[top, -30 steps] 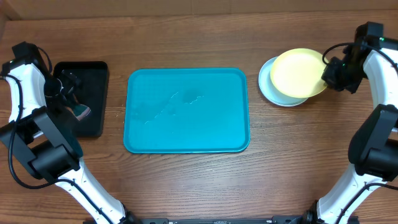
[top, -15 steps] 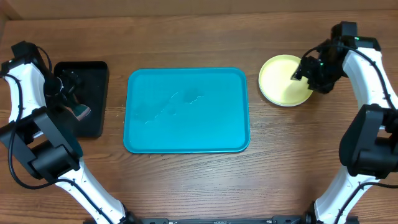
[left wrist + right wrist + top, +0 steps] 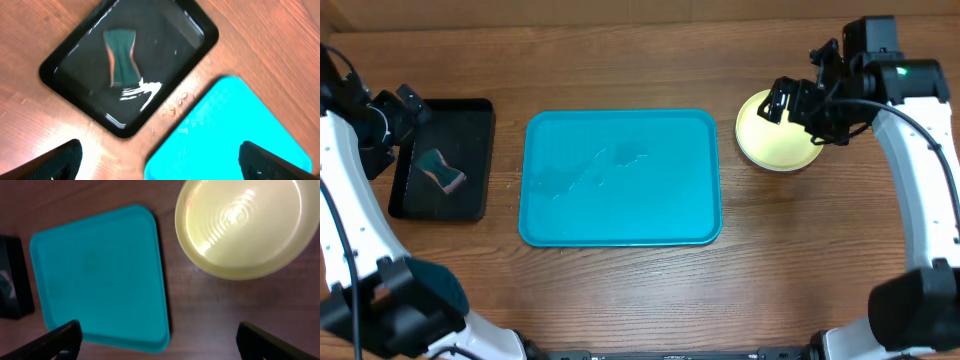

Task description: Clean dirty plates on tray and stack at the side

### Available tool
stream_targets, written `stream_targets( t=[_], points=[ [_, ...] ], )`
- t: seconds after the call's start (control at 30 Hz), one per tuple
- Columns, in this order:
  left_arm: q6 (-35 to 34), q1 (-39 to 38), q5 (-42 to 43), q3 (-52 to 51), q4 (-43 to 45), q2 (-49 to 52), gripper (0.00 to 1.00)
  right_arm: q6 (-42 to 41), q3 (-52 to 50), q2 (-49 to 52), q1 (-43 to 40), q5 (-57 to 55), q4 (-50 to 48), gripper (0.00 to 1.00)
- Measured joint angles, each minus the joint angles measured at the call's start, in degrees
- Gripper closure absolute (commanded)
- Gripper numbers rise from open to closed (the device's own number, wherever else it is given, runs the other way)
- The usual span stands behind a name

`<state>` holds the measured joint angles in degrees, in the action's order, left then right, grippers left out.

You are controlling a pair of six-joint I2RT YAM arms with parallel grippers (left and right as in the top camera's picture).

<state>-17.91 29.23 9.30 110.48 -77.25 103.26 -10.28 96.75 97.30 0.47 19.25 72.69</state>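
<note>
Large teal rectangular plastic tray (image 3: 620,178): mid-table, rounded corners, raised rim, smooth, holding only faint wet streaks. Round glossy yellow-green plastic plate (image 3: 245,225): concentric rings in the well, sitting on a pale blue plate right of the tray. Small black glossy rectangular tray (image 3: 75,90) at left: holds a waisted dark-green sponge (image 3: 121,57). Left gripper (image 3: 160,165) and right gripper (image 3: 160,342): fingers spread wide, gripping nothing.

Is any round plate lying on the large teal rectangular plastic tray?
No, the tray holds no plate; the yellow round plastic plate rests on another plate beside it.
</note>
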Motion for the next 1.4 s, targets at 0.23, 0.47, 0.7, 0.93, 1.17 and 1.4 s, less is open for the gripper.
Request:
stream_targets(
  t=[0.23, 0.47, 0.7, 0.93, 1.17, 1.4],
  points=[
    [2.7, 0.0, 2.1, -0.3, -5.3, -8.6, 0.00, 3.1, -1.0, -13.0, 0.0, -1.0, 9.0, 0.00],
    [7.5, -2.6, 6.5, -10.8, -4.8, -26.8, 0.00, 4.1, -12.6, -29.1, 0.0, -2.8, 3.4, 0.00],
    [9.1, -2.6, 7.3, -31.3, 4.7, -51.2, 0.00, 4.3, -29.5, -44.8, 0.0, -3.8, -12.2, 0.00],
    [9.2, -2.6, 7.3, -40.9, 7.5, -66.1, 0.00, 4.3, -33.7, -48.8, 0.0, -3.8, -17.6, 0.00],
    [9.2, -2.6, 7.3, -41.3, 6.9, -66.8, 0.00, 4.3, -33.8, -46.4, 0.0, -4.1, -18.2, 0.00],
    [9.2, -2.6, 7.3, -41.6, 5.8, -66.8, 0.00, 4.3, -33.8, -43.1, 0.0, -4.2, -18.2, 0.00]
  ],
)
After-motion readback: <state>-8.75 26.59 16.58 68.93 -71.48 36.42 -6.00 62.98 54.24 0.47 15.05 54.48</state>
